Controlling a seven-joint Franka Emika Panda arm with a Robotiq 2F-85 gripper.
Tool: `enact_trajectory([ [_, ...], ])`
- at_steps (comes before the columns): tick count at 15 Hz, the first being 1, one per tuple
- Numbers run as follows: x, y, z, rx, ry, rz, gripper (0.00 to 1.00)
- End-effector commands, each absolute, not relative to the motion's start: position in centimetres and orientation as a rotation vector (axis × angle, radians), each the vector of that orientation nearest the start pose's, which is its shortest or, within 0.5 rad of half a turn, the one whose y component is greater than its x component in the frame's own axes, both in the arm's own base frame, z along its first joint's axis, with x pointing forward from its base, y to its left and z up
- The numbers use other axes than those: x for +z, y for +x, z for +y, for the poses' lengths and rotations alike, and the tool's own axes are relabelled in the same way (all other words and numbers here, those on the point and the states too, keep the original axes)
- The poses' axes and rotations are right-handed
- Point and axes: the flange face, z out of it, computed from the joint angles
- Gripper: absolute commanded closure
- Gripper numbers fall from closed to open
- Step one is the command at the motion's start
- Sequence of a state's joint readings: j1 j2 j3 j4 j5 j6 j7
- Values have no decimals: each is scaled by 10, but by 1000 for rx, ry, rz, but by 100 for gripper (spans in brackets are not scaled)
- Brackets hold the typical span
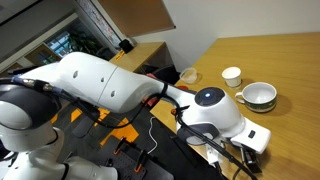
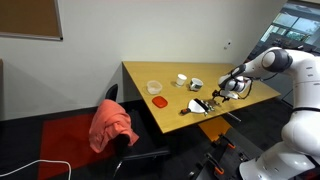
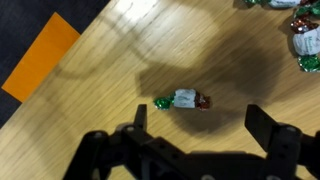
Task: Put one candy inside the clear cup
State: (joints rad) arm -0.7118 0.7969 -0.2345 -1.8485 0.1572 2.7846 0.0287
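In the wrist view a single candy in a white wrapper with a green end and a brown end lies on the wooden table. My gripper is open, with a finger on either side just below the candy and not touching it. More wrapped candies lie at the top right. The clear cup stands upright at the far side of the table and also shows in an exterior view, well away from my gripper.
A small white cup and a white green-rimmed mug stand on the table. An orange flat piece lies near the clear cup. A chair with an orange cloth stands by the table.
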Motion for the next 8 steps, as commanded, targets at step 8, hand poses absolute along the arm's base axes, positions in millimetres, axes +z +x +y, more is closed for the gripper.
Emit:
enact_trajectory([
  [8, 90, 391, -544, -123, -2843, 1609, 0],
])
